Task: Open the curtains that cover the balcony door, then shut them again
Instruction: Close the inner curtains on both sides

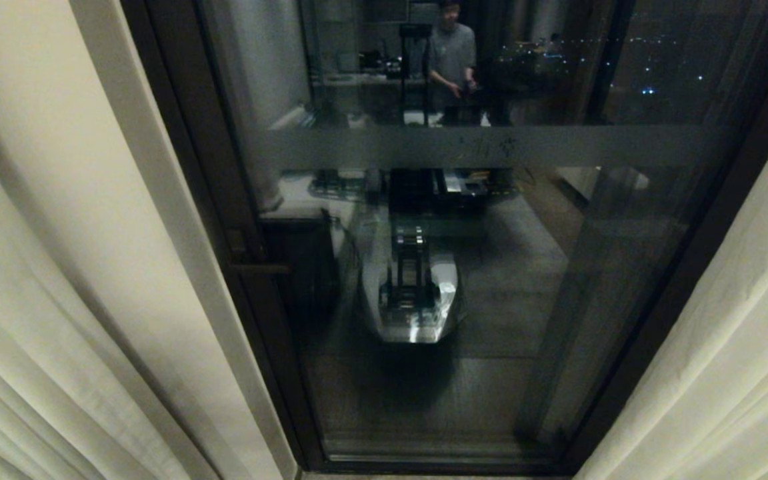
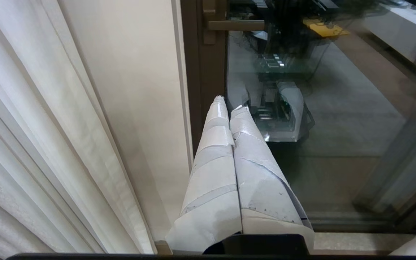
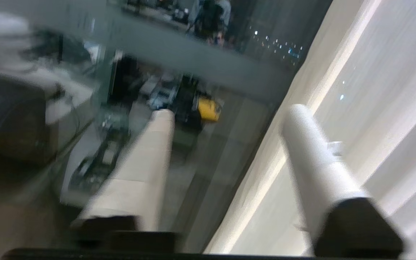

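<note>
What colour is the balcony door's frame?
Dark brown-black; the balcony door's frame shows best in the head view.

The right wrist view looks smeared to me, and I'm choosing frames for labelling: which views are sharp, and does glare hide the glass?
Right wrist view: motion blur smears the open right end effector and the curtains. Left wrist view: sharp. Head view: sharp but dim; the balcony door mirrors the room.

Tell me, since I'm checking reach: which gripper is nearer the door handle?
Left. The shut left gripper points just below the door handle; the open right gripper is beside the right curtain.
</note>
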Tool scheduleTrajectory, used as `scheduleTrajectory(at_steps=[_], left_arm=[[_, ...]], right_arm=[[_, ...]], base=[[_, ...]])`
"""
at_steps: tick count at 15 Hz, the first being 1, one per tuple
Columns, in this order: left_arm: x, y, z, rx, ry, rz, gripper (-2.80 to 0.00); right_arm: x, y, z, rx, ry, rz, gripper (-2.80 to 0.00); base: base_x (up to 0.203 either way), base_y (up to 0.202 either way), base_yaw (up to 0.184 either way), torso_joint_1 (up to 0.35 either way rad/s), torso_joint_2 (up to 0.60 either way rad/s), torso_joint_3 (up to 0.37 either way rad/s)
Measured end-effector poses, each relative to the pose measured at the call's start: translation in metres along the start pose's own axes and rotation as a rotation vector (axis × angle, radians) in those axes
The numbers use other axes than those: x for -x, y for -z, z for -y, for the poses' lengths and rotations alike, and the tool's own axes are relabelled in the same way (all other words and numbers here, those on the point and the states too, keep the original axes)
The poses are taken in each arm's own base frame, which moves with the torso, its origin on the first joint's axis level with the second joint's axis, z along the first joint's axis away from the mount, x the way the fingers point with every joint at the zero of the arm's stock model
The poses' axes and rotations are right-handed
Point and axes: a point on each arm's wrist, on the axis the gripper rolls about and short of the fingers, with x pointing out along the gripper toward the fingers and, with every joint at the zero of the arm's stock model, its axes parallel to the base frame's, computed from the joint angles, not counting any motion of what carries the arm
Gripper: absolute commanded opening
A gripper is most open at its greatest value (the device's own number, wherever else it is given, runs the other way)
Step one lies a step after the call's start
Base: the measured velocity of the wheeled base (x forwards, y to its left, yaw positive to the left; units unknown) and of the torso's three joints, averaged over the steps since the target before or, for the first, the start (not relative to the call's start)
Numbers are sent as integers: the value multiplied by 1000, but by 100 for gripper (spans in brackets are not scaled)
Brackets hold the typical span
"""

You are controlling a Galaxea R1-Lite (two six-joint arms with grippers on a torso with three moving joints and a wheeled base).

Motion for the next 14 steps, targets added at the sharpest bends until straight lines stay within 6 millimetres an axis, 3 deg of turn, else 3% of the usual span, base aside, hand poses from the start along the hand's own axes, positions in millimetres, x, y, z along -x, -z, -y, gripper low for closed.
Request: scheduleTrajectory(at_steps=[8, 14], left_arm=[[0, 0, 0, 0, 0, 0, -280], [0, 0, 0, 0, 1, 0, -280]], right_arm=[[61, 69, -30, -52, -70, -162, -280], [101, 97, -43, -153, -169, -276, -280]], base=[[0, 0, 0, 0, 0, 0], [0, 0, 0, 0, 0, 0]])
